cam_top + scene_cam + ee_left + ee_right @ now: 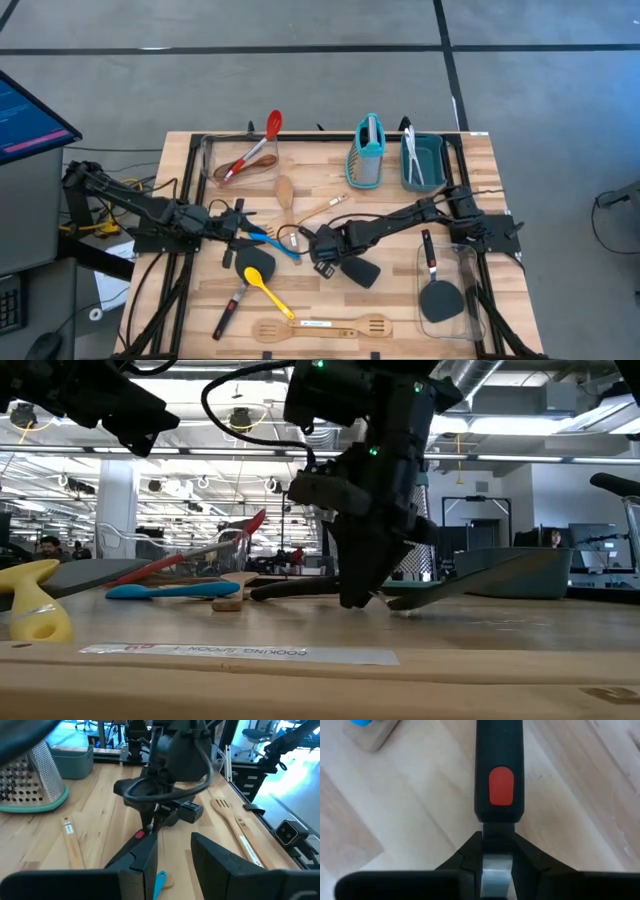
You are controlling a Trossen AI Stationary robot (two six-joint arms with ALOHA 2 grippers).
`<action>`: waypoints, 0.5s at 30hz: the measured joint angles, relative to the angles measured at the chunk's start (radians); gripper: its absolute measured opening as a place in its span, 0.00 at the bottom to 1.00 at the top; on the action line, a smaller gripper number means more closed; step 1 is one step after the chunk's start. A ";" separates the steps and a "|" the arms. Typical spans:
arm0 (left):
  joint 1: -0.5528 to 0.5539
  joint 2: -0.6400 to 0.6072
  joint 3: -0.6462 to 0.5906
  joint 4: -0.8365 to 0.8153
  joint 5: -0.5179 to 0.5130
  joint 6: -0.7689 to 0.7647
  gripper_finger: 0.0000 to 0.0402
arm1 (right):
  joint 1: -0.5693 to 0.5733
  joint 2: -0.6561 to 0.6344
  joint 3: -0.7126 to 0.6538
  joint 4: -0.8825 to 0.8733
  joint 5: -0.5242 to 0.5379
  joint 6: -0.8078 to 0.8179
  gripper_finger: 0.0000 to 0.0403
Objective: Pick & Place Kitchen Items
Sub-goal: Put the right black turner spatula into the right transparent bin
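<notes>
The black spatula with a dark handle and a red oval button point(501, 786) is held at a tilt over the pale wooden slatted counter point(400, 300), near the middle, its broad blade point(362, 270) raised and pointing to the right, a little toward the front edge. The right tool point(322, 248) is down on it, its two dark fingers point(467, 857) pressed against either side of the metal neck just below the handle, so it is gripping the spatula. In the low view the right arm comes down from above and the spatula's blade point(470, 586) slants up off the boards beside it.

Just beside that grip lies a blue spoon point(272, 241) across the handle end of a wooden spoon point(288, 195). The left tool point(232, 233) hovers close to them, its fingers point(145, 862) parted a little with nothing between them.

Toward the front lie a yellow spoon point(266, 287), a second black spatula with a red-tipped handle point(240, 290) and a wooden slotted spatula with a paper label point(322, 326). On the right, a clear see-through container point(443, 300) holds another black spatula point(437, 287).

At the back, a clear container point(215, 152) holds a red spoon point(258, 145) with another utensil. Next to it stands a teal box grater point(367, 152), and beside that a teal rectangular bin point(428, 162) with pale cutlery in it.
</notes>
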 joint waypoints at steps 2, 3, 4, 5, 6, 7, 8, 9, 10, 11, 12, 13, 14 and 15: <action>0.000 0.000 0.000 0.000 0.000 0.000 0.26 | 0.002 -0.002 0.025 -0.025 0.007 -0.001 0.15; 0.000 0.000 0.000 0.000 0.000 0.000 0.26 | 0.002 -0.009 0.035 -0.034 0.009 -0.006 0.15; 0.000 0.000 0.000 0.000 0.000 0.000 0.26 | 0.002 -0.014 0.047 -0.042 0.008 -0.016 0.15; 0.000 0.000 0.000 0.000 0.000 0.000 0.26 | 0.002 -0.018 0.060 -0.043 0.013 -0.024 0.15; 0.000 0.000 0.000 0.000 0.000 0.000 0.26 | 0.002 -0.025 0.069 -0.045 0.017 -0.032 0.15; 0.000 0.000 0.000 0.000 0.000 0.000 0.26 | 0.002 -0.037 0.073 -0.060 0.019 -0.037 0.15; 0.000 0.000 0.000 0.000 0.000 0.000 0.26 | 0.001 -0.050 0.075 -0.075 0.020 -0.041 0.15; 0.000 0.000 0.000 0.000 0.000 0.000 0.26 | 0.001 -0.063 0.079 -0.070 0.023 -0.042 0.15; 0.000 0.000 0.000 0.000 0.000 0.000 0.26 | 0.000 -0.079 0.080 -0.069 0.028 -0.042 0.15; 0.000 0.000 0.000 0.000 0.001 0.000 0.26 | 0.001 -0.100 0.081 -0.086 0.043 -0.042 0.15; 0.000 0.000 0.000 0.000 0.001 0.000 0.26 | 0.005 -0.118 0.081 -0.103 0.063 -0.042 0.15; 0.000 0.000 0.000 -0.001 0.001 0.000 0.26 | 0.009 -0.138 0.081 -0.108 0.085 -0.042 0.15; 0.000 0.000 0.000 -0.001 0.003 0.000 0.26 | 0.014 -0.160 0.081 -0.121 0.110 -0.036 0.15; 0.000 0.000 0.000 -0.001 0.003 0.000 0.26 | 0.018 -0.181 0.081 -0.140 0.140 -0.027 0.15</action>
